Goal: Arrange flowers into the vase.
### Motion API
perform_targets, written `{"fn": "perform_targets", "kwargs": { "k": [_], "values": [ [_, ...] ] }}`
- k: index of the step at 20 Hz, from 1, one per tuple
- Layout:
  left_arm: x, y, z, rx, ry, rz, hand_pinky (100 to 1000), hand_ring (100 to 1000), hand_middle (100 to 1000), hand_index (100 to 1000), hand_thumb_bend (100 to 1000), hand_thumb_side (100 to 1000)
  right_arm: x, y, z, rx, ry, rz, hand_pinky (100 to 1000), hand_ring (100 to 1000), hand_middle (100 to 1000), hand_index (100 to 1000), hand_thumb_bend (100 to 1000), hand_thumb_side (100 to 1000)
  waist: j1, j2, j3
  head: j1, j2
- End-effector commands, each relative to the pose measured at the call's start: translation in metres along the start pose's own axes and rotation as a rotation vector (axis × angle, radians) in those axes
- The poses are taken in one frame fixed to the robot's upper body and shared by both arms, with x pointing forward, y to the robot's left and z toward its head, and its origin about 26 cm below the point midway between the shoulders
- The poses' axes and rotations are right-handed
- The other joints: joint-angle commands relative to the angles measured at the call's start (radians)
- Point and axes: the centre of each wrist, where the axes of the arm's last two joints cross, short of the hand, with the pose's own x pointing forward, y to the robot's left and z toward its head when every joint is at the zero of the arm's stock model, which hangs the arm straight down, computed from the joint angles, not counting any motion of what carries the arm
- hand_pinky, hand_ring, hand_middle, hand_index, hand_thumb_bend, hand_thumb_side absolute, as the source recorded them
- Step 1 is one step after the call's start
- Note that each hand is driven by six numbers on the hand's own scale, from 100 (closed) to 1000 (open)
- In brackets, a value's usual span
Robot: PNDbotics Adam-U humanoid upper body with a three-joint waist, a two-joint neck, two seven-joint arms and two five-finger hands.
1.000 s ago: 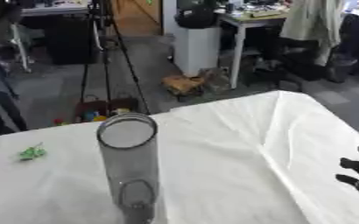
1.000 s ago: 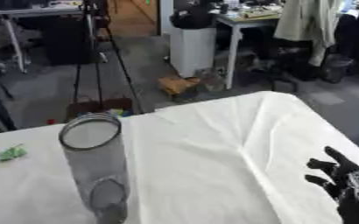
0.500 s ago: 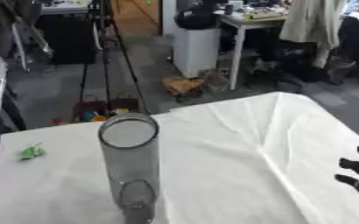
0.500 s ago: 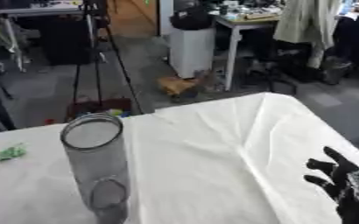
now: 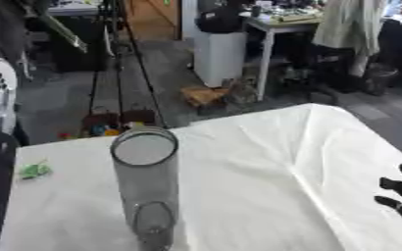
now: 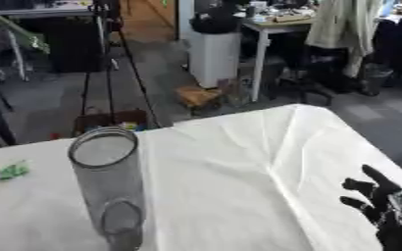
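- Right hand (image 6: pixel 383 206) sits idle at the lower right corner, fingers spread and pointing left, holding nothing.
- Clear vase (image 6: pixel 108 188) stands upright on the white tablecloth (image 6: pixel 238 176), near the table's left front, well apart from the hand.
- Small green scrap (image 6: pixel 13 171) lies further back, by the left edge.
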Motion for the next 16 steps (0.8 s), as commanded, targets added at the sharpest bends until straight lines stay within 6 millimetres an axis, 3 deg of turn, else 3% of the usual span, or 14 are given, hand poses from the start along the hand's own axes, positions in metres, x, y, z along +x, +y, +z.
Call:
{"fn": "perform_targets", "kwargs": {
  "k": [1,8,16],
  "values": [
    [0.0114,-0.0072,0.0013,-0.015,-0.04,0.062,100,100,100,134,974,770,0.0045,-0.0013,-0.0026,0.01,-0.018,0.006,774,910,671,960,100,1000,-0.005,-0.008,0.003,-0.004,0.002],
    [0.0166,-0.0122,0.008,-0.034,-0.043,0.179,100,100,100,137,952,787,0.0043,-0.0013,-0.0027,0.011,-0.018,0.006,773,910,671,960,100,1000,-0.005,-0.008,0.009,-0.006,0.0],
    [0.0157,-0.004,0.0095,-0.044,0.011,0.278,100,100,100,138,954,791,0.0039,-0.0019,-0.002,0.011,-0.016,0.007,773,910,670,960,100,1000,-0.005,-0.012,0.013,-0.009,0.003]
  ]
}}
